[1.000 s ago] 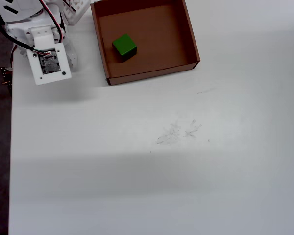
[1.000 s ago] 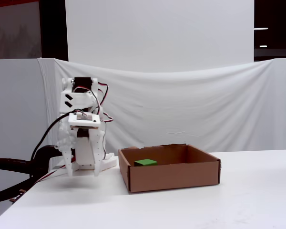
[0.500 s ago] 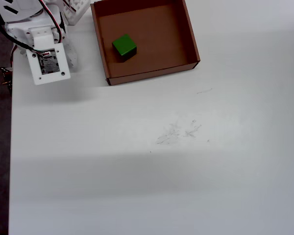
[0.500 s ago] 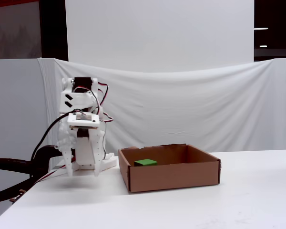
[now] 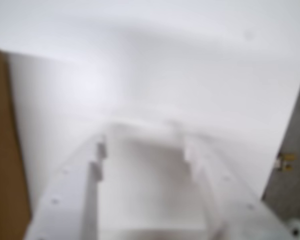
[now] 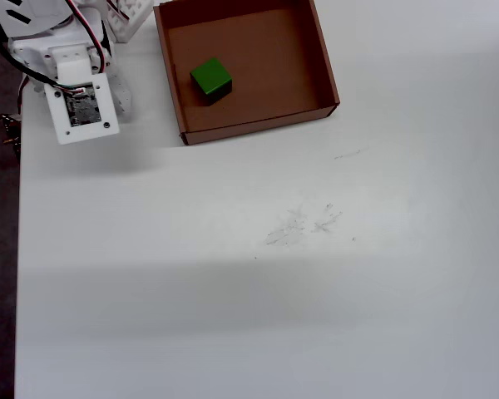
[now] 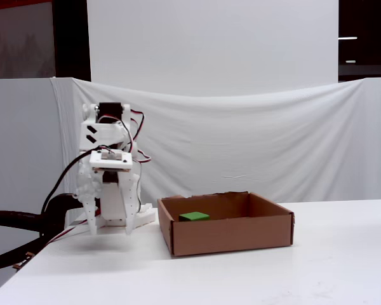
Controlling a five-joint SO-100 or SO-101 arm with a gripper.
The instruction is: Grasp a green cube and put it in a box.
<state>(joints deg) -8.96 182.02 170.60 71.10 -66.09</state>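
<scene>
Overhead view, left to right: arm folded at the table's left edge, gripper (image 6: 83,116) pointing down at bare table (image 6: 258,274), well apart from everything. To its right sits the box (image 6: 324,71), and the green cube (image 6: 210,78) rests on the box floor near the left wall, touching no wall. Wrist view is blurred: the fingers (image 5: 92,170) look parted with nothing between them. So the cube lies right of the gripper and is already boxed; task looks done.
</scene>
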